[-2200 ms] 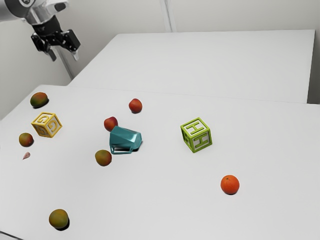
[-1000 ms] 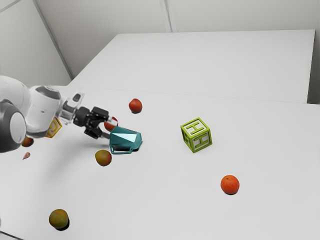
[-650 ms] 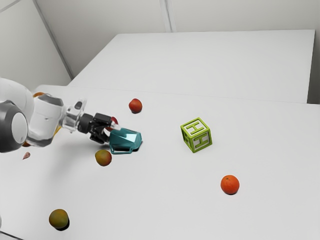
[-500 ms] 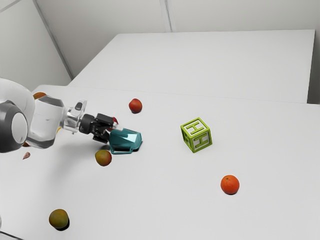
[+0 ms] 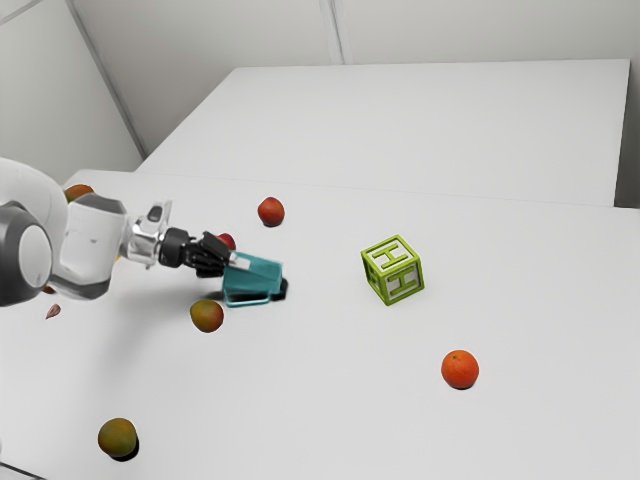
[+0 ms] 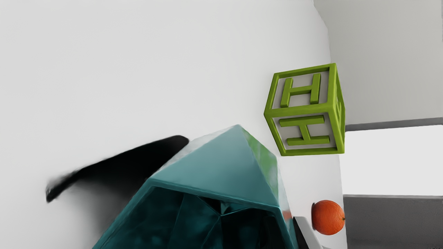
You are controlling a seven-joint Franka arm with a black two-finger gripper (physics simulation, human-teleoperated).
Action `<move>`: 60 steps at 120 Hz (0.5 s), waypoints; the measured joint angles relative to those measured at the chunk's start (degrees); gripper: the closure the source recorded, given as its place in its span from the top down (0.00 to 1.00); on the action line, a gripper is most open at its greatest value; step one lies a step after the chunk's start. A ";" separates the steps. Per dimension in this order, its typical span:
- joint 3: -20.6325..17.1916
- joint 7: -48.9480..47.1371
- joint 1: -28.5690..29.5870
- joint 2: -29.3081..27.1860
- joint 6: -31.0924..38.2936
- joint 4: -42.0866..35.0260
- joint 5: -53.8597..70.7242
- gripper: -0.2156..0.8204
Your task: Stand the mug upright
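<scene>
One white tabletop (image 5: 330, 400), pale walls (image 5: 460, 30), claw (image 5: 240, 262) clamped on tipped teal mug (image 5: 262, 281)

Colours, for you: mug (image 6: 214, 173) teal, darker inside | gripper (image 5: 238, 263) black | arm (image 5: 95, 245) white/grey | block (image 6: 304, 110) lime frame, lime H's on pale grey (you get H on two faces) | orange (image 6: 328, 217) red-orange | round fruit (image 5: 207, 316) mottled olive-brown | table (image 5: 400, 120) white

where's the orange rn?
The orange is on the table, toward the exterior view's right, nearer that camera than its closest neighbour, the green H block.
</scene>
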 joint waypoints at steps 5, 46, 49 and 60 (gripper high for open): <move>-0.05 0.18 -0.08 -0.74 -0.07 0.49 -0.14 0.07; -6.91 -1.83 -4.83 -4.51 3.78 15.40 18.86 0.04; -8.15 -2.25 -4.90 -4.56 4.66 16.25 21.61 0.04; -11.99 -4.00 -5.92 -5.14 8.72 17.83 32.84 0.04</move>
